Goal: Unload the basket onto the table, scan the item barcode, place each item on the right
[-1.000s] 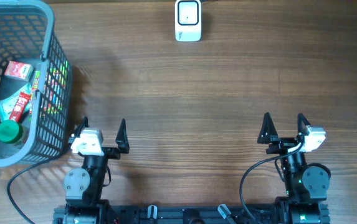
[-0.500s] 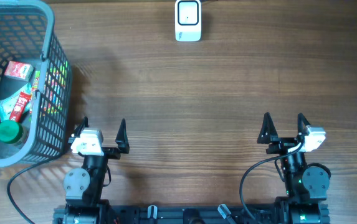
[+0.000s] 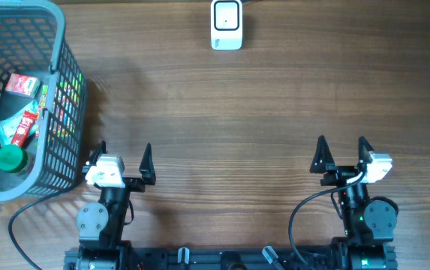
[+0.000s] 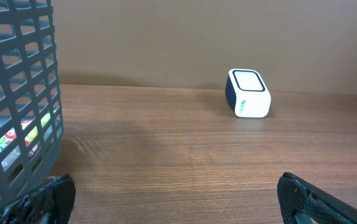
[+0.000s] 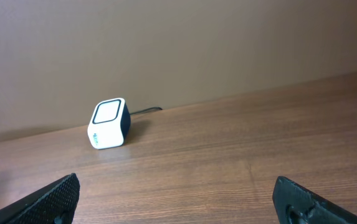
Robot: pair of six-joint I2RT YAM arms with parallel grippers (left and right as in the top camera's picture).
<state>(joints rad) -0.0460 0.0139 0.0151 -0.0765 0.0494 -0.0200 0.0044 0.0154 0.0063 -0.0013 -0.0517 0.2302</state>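
A white barcode scanner (image 3: 227, 24) with a dark window stands at the far middle edge of the wooden table; the scanner (image 4: 248, 93) shows in the left wrist view and the scanner (image 5: 109, 124) in the right wrist view. Several items lie in a grey mesh basket (image 3: 57, 60) at far left: a red-and-white packet (image 3: 22, 84), a red sachet (image 3: 24, 127) and a green-capped bottle (image 3: 9, 159). My left gripper (image 3: 122, 153) sits open and empty near the front left, beside the basket. My right gripper (image 3: 342, 150) sits open and empty at the front right.
The basket wall (image 4: 16, 99) fills the left side of the left wrist view, close to my left finger. A thin cable runs from the scanner off the far edge. Bare wood lies between the grippers and the scanner.
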